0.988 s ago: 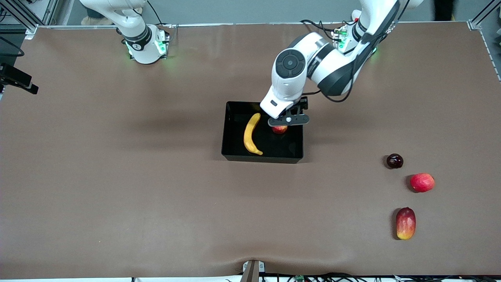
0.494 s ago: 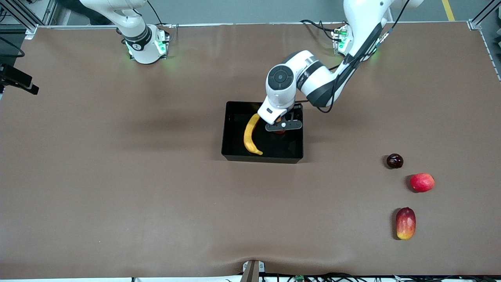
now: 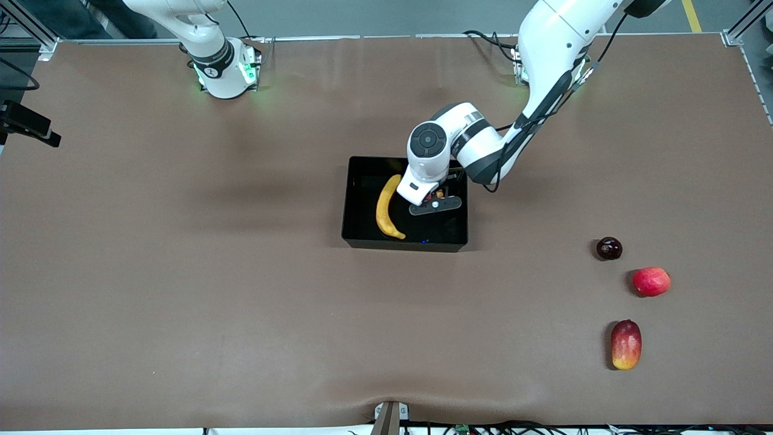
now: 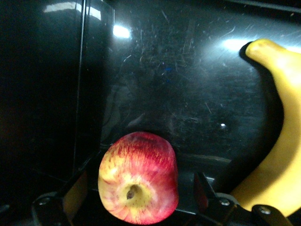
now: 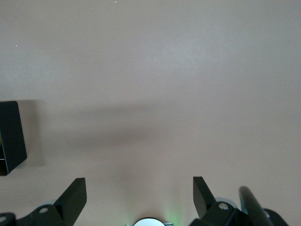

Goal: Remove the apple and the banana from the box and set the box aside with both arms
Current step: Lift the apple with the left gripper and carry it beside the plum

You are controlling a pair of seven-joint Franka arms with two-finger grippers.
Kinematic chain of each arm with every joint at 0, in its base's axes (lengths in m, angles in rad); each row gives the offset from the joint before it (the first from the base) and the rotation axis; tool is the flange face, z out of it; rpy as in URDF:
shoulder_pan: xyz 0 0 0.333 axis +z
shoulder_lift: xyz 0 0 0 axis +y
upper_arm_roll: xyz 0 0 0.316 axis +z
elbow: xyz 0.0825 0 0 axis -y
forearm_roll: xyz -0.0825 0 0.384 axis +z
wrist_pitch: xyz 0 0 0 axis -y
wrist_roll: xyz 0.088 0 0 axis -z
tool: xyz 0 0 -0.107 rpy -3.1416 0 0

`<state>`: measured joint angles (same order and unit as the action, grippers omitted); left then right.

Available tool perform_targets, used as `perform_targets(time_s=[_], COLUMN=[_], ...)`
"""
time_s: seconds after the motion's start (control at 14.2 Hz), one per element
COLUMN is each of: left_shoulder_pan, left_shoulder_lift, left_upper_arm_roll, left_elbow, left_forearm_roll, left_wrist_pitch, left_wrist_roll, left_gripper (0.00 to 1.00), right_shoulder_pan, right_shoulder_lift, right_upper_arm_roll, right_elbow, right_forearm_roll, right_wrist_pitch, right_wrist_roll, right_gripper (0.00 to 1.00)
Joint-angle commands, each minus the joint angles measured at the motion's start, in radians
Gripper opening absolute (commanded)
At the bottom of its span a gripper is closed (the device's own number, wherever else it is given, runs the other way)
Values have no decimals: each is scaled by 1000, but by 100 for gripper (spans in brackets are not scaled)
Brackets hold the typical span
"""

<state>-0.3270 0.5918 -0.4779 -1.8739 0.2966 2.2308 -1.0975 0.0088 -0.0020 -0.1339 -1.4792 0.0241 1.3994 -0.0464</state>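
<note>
On the brown bench (image 3: 181, 290), the left gripper (image 4: 137, 200) had dropped into the box (image 3: 356, 232), jaws spread around one apple (image 4: 138, 183) beside one banana (image 3: 386, 208); the right gripper (image 5: 139, 197) waited, jaws spread.

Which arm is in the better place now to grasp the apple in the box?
The left. The left gripper is down in the box, open, fingers either side of the apple. The right gripper waits above bare table.

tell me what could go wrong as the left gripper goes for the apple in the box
The left gripper is open with its fingers either side of the apple; the round fruit may roll or squirt out as it closes. The banana lies close beside it and could get nudged. The box wall is near too, so lifting might snag it.
</note>
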Motion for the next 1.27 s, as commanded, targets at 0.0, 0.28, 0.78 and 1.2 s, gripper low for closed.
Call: perform_targets(time_s=[0.0,0.28,0.78,1.2], left_shoulder_pan=[-3,-10,-6,130], left_shoulder_lift=[8,2,-49,-113], left_upper_arm_roll=[-2,-2,-18,-14], left_elbow=[2,13,260,363], left_forearm_roll=[30,30,30,16], left_wrist_pitch=[20,10,-302,-442], left_wrist_roll=[-51,-76,-56,218], left_gripper=[86,0,0,0], right_shoulder_pan=[-24,-24,-23,-23], right_shoulder_lift=[20,20,20,20], right_upper_arm_roll=[13,13,13,13], right_elbow=[8,8,8,10], right_forearm_roll=[5,5,7,7], right_wrist_pitch=[3,1,1,1], right_wrist_roll=[8,10,16,19], right_gripper=[100,100,100,100])
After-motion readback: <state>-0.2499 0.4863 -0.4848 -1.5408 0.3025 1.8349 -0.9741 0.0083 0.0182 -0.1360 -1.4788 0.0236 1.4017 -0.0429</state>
